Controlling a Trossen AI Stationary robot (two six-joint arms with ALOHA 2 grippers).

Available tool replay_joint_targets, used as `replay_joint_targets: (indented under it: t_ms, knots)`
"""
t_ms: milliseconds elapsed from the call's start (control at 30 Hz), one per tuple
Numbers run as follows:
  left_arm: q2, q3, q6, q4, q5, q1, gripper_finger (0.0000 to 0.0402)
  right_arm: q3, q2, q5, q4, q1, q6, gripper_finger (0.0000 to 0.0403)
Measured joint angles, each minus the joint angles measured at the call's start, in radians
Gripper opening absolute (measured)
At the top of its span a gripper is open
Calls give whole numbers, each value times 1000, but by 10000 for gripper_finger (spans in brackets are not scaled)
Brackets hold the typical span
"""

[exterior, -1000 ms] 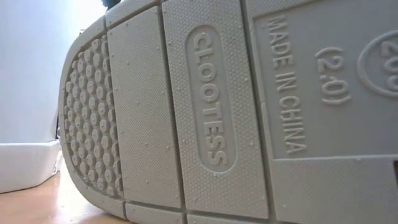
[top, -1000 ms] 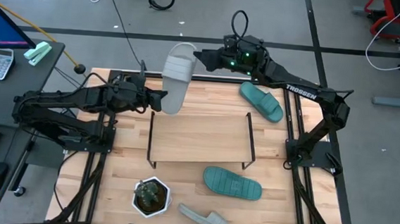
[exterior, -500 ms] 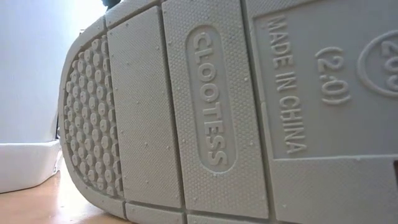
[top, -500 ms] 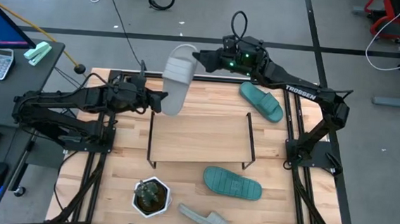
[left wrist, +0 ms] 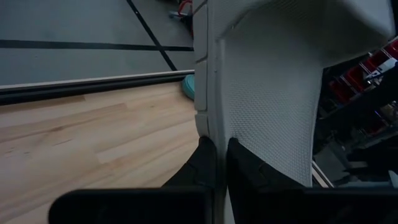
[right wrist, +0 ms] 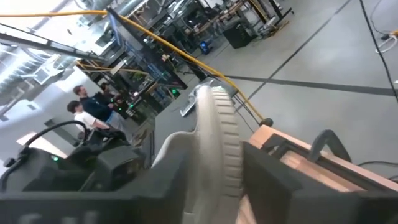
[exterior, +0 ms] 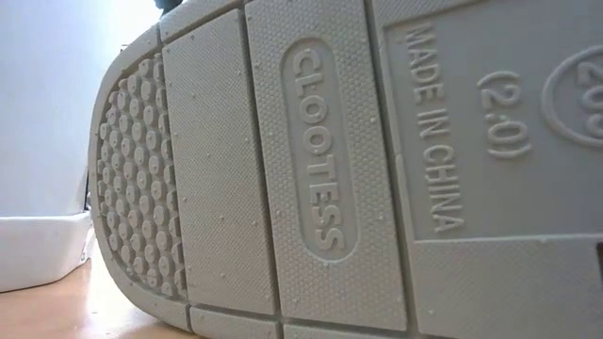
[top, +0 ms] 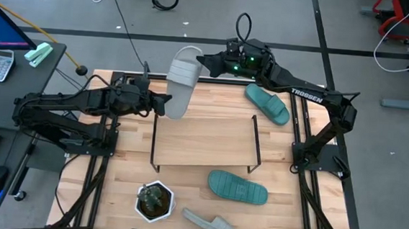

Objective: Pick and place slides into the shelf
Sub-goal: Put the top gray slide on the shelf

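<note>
The tabletop (top: pixel 120 188) is carrying the shelf (top: pixel 204 145) at its middle, its board bare. A grey slide (top: pixel 182 79) is hanging in the air over the far edge, behind the shelf, between the two arms. The left gripper (top: pixel 160 103) is pinching its lower end, jaws pressed tight on the sole edge. The right gripper (top: pixel 207 61) is reaching its upper end, jaws straddling the rim; whether they are gripping yet I cannot tell. One teal slide (top: pixel 268 103) is lying far right, another teal slide (top: pixel 237 187) in front of the shelf, and a second grey slide (top: pixel 212 225) at the near edge beside a potted plant (top: pixel 154 200). The slide is probably light, rubbery and bendy, so taking the firm sole edge looks safer than the strap.
</note>
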Motion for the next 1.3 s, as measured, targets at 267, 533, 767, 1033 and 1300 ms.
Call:
replay_joint_targets:
  t_ms: [267,533,767,1033,1300]
  knots:
    - [0,1,41,43,33,-1,24,0,1,10,40,0,-5,36]
    - [0,1,151,102,50,-25,99,0,0,27,51,-2,-9,36]
    - [-8,1,273,115,-51,-88,126,0,0,38,51,-4,-13,35]
    - [-75,1,397,111,-116,-107,141,0,0,16,45,-26,-13,34]
    - [-176,1,422,74,-212,-79,170,0,10,-14,19,-31,21,34]
